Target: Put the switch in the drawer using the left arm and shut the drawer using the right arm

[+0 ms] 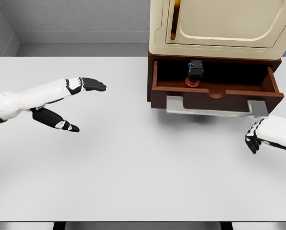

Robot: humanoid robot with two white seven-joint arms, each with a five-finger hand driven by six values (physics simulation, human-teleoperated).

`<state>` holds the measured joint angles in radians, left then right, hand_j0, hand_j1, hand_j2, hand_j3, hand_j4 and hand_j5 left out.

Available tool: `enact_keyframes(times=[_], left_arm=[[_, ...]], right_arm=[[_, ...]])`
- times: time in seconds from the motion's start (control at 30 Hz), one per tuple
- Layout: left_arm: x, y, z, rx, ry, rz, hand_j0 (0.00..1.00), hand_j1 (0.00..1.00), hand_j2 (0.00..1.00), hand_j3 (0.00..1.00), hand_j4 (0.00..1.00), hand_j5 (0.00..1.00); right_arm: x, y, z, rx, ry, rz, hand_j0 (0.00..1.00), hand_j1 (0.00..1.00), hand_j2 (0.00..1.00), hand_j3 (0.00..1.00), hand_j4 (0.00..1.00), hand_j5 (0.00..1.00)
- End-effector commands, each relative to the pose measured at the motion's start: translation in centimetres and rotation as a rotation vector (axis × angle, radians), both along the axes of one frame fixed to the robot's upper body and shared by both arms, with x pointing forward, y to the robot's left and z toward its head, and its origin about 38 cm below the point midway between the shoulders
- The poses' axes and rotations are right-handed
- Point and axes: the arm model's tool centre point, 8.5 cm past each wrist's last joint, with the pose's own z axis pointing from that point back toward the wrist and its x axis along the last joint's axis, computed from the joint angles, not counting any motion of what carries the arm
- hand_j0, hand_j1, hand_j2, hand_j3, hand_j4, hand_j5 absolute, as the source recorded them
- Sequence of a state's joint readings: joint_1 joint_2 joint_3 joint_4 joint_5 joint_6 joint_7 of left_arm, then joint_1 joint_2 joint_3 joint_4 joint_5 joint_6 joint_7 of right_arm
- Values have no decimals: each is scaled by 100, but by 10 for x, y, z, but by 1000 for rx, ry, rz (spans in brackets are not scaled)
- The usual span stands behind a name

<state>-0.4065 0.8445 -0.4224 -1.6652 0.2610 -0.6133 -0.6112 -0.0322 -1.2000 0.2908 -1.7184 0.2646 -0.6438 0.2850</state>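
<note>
We look down on a white table [133,167] that fills most of the frame, with a cream cabinet [220,24] standing at the upper right. Below the cabinet a dark brown drawer [215,98] is pulled out toward us, and a flat grey handle [215,108] runs along its front edge.

The switch [195,73] lies inside the drawer, left of its middle, with the red end close to the front wall; we see a dark body with a blue-green top and a red ring at the lower end. It touches no hand.

Our left hand [68,103] shows at the left of the frame, well apart from the drawer and above the tabletop. Its fingers [92,85] are stretched out and point toward the right, the thumb [56,120] spread downward away from them, so the hand is open wide and holds nothing.

Our right hand [265,134] comes in at the right edge, below and just beside the drawer's right front corner, not touching the handle as far as we can see. Its dark fingertips [253,139] bend loosely downward toward the left, and nothing is held in them
</note>
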Motion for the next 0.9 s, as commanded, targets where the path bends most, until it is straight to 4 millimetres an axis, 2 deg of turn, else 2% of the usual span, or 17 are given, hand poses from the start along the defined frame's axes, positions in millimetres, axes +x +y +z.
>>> enact_keyframes(times=[0.0, 0.17, 0.23, 0.33, 0.43, 0.53, 0.6, 0.77, 0.87], left_arm=[[0, 0, 0, -7, 7, 0, 100, 100, 100, 100, 100, 100], [-1, 1, -2, -3, 13, 2, 100, 100, 100, 100, 100, 100], [-2, 3, -4, 5, 18, 6, 100, 100, 100, 100, 100, 100], [-2, 3, -8, 36, 10, 8, 100, 100, 100, 100, 100, 100], [-4, 3, -13, 42, 23, 10, 100, 100, 100, 100, 100, 100], [-5, 3, -14, 42, 24, 10, 100, 100, 100, 100, 100, 100], [-5, 4, -15, 42, 26, 10, 100, 100, 100, 100, 100, 100], [-4, 3, -14, 42, 24, 11, 100, 100, 100, 100, 100, 100], [-4, 4, -15, 43, 25, 12, 100, 100, 100, 100, 100, 100]], right_arm=[[4, 7, 12, 183, 41, -52, 14, 14, 14, 14, 14, 14], [15, 17, 23, 181, 13, -23, 14, 14, 14, 14, 14, 14], [20, 27, 23, 177, 20, 8, 14, 14, 14, 14, 14, 14], [35, 79, 5, 167, 90, 150, 14, 14, 14, 14, 14, 14], [35, 76, -1, 145, 116, 147, 14, 14, 14, 14, 14, 14], [27, 79, -18, 106, 182, 168, 15, 15, 15, 15, 15, 15], [24, 80, -23, 96, 201, 176, 15, 15, 15, 15, 15, 15], [32, 80, -5, 103, 147, 175, 16, 16, 16, 16, 16, 16], [35, 82, 4, 186, 147, 164, 16, 16, 16, 16, 16, 16]])
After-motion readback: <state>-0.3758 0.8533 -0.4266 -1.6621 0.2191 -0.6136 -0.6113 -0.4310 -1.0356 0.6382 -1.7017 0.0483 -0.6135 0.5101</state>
